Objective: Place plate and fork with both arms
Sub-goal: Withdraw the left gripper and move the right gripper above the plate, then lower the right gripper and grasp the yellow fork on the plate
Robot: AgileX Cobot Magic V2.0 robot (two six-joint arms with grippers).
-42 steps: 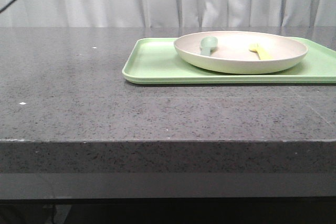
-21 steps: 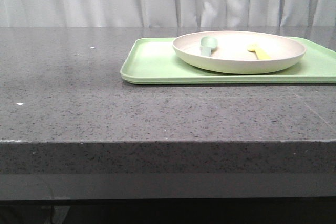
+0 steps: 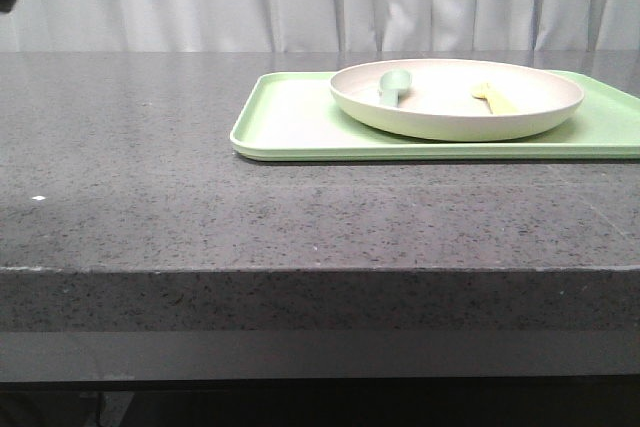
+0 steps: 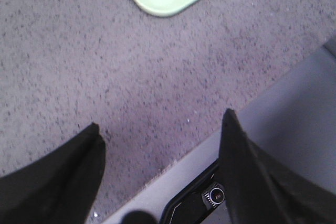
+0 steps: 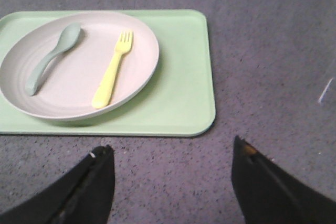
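While both hands, the left hand and right hand, hover spread open and empty, the plate sits on the green tray toward the counter's far right edge, holding the fork beside a spoon.

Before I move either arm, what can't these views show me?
- Tray: right end cut off by the front view's edge.
- Fork: tines hidden by the plate rim in the front view; clear in the right wrist view.
- Left wrist view: blurred, shows only a tray corner.
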